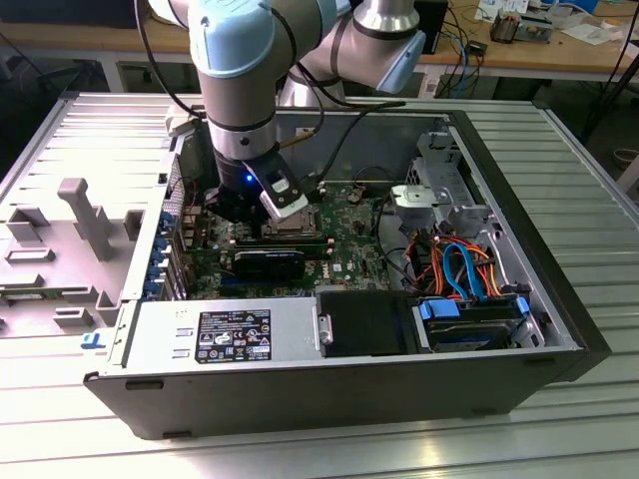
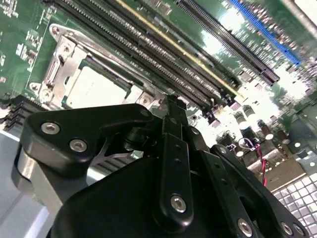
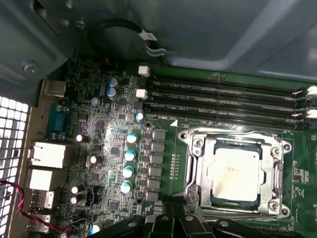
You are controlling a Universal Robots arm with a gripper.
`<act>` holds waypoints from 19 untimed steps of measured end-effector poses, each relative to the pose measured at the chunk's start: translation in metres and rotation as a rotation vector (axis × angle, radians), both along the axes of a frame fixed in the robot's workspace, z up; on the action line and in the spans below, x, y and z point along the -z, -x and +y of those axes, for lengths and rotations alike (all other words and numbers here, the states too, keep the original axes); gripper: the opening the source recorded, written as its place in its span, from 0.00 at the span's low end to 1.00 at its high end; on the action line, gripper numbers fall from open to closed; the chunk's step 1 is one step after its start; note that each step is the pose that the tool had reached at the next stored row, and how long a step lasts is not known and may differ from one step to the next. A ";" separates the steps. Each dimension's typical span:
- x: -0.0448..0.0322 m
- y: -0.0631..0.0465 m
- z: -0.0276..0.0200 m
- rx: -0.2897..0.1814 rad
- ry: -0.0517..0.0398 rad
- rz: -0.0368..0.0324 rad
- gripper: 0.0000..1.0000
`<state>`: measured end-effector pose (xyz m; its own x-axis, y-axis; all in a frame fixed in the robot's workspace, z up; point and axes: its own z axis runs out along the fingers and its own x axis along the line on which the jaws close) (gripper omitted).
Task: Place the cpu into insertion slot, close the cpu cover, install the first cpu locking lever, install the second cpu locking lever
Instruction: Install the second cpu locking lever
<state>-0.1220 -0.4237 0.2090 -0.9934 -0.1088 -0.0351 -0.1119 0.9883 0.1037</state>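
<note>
Gripper point(image 2: 171, 106), shut and empty, hovers beside seated cpu point(image 3: 232, 173) at lower right; a skewed push could scrape the socket frame point(image 3: 194, 163).

A grey power supply point(image 1: 225, 334) is seen along the case's near wall, with orange and blue cables point(image 1: 461, 267) bundled beside a blue-handled drive point(image 1: 469, 321).

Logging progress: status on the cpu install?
Gripper low over the board. Cpu seated in insertion slot, cpu cover down around it. No obstruction seen.
</note>
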 end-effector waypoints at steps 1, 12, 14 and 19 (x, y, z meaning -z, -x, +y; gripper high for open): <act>0.0000 0.000 -0.0014 0.000 -0.0077 -0.0001 0.11; 0.0000 0.000 -0.0232 -0.001 -0.0488 0.0000 0.11; 0.0000 0.000 -0.0261 -0.001 -0.0576 0.0000 0.11; -0.0001 -0.002 -0.0300 -0.002 -0.0723 0.0009 0.11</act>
<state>-0.1201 -0.4537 0.2090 -0.9932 -0.1081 -0.0421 -0.1139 0.9780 0.1749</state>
